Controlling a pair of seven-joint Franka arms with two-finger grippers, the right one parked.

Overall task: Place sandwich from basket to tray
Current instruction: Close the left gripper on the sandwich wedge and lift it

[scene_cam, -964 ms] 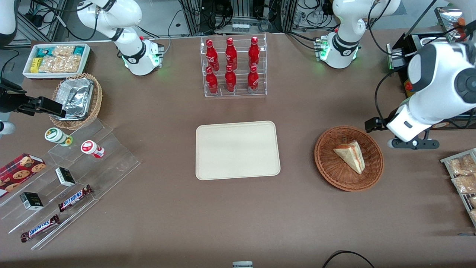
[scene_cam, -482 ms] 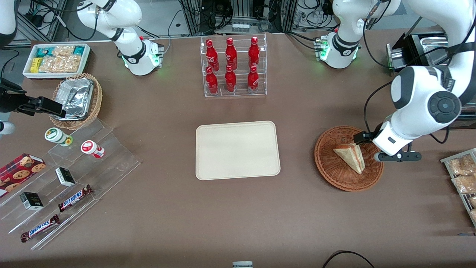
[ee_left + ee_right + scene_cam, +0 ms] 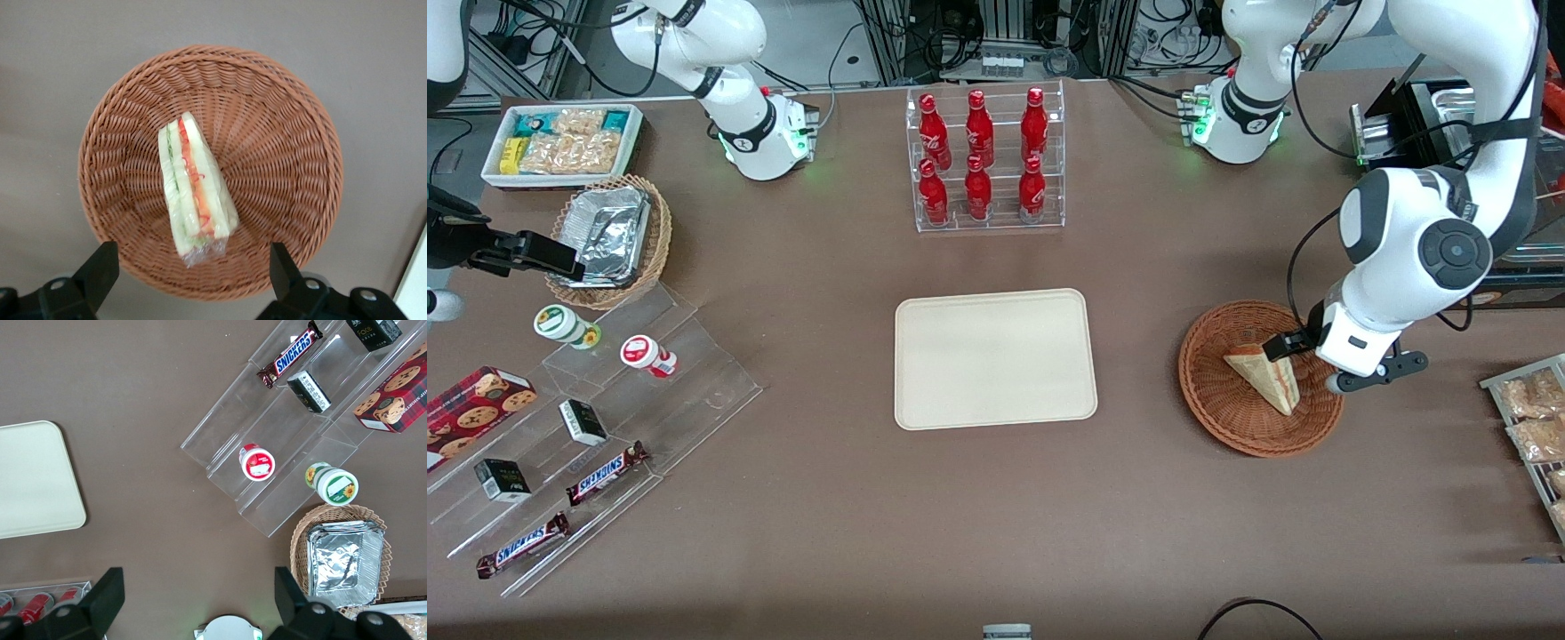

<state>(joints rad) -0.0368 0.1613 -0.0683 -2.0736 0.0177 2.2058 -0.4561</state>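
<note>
Fingers [image 3: 99, 270] of the left gripper [image 3: 190, 273] are spread wide and hold nothing, poised above the basket [image 3: 287, 133]. Between and just ahead of them the sandwich [image 3: 195, 190] is seen, lying in the basket, its long axis running straight away from the fingers, across the gap. The tray [image 3: 996, 358] on the bench lies well apart, toward the parked arm.

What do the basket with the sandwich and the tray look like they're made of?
The basket looks like woven wicker, reddish-brown, with ribbed strands radiating from its centre. The tray seems to be matte cream plastic, smooth with a low moulded rim. The open gripper hovers over the clear-wrapped sandwich.
</note>
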